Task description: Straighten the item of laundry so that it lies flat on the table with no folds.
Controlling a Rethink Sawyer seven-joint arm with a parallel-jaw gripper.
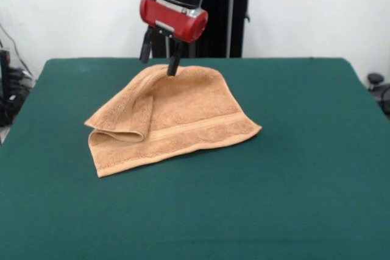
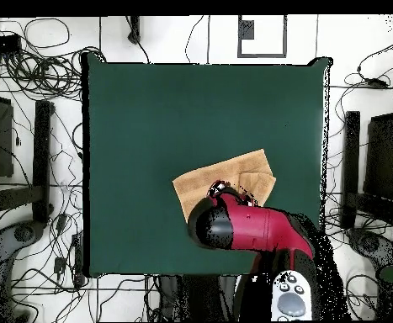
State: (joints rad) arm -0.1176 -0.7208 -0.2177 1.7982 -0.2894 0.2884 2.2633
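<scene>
The orange-tan towel (image 1: pixel 183 117) lies on the green table (image 1: pixel 304 162), a little left of centre towards the robot's side. Its left corner is folded back over itself (image 1: pixel 125 123), and a woven band (image 1: pixel 201 127) runs along the near edge. My gripper (image 1: pixel 159 59) hangs over the towel's far edge with its fingers apart. One fingertip (image 1: pixel 173 68) is at the cloth's raised far edge; the other is clear of it. In the overhead view the red arm (image 2: pixel 250 229) covers part of the towel (image 2: pixel 233 175) and hides the gripper.
The robot's pedestal (image 1: pixel 228 19) stands behind the table's far edge. Cables and black equipment (image 2: pixel 31 151) lie on the floor on both sides of the table (image 2: pixel 191 109). A black object (image 1: pixel 376 81) sits past the table's right edge.
</scene>
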